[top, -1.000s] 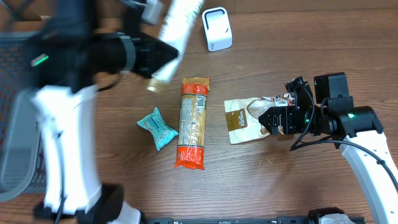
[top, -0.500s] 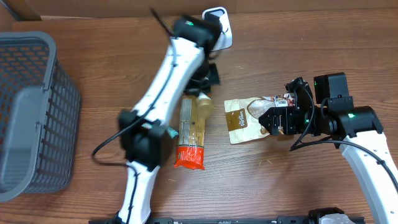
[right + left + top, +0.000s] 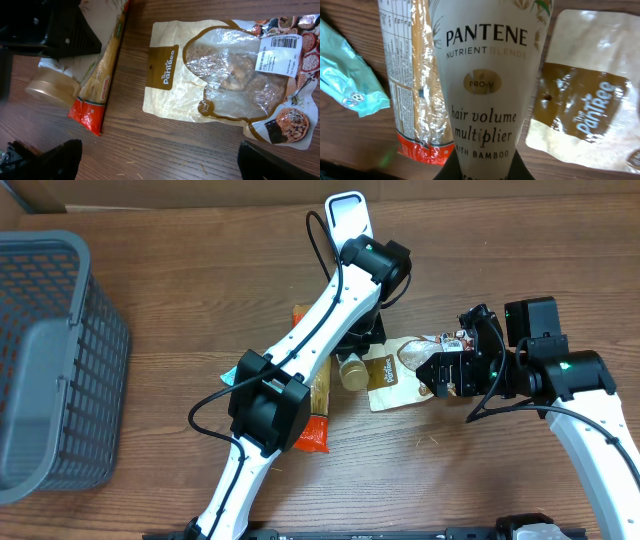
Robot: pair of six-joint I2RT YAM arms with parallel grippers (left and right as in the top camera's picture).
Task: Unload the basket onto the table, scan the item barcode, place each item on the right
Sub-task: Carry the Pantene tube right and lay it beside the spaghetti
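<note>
The bottle, a tapered plastic shampoo bottle with a smooth printed face, is judged to be fairly light, stiff enough not to collapse under a firm squeeze, and rather slippery. It is best taken across the narrow body, clear of the face that must be read. Only the front label is shown in the left wrist view. No barcode can be found on it, so the code is presumed to be on the far side. The bottle is clamped in the left gripper, whose jaws are closed tight on its lower body. It is held low over the middle of the table, its gold cap pointing toward 6 o'clock. Beneath it the pasta pack is seen at 9 o'clock and the pouch at 3 o'clock, with the teal packet farther out at 9 o'clock. Whether the bottle is touching any of them cannot be told. The scanner is set at 12 o'clock from the bottle, near the far edge and well apart from the cap. The bottle is judged to need turning until its code faces the scanner's window. The right gripper is spread wide and empty, and is poised over the 3 o'clock end of the pouch. Nothing is gripped by it.
</note>
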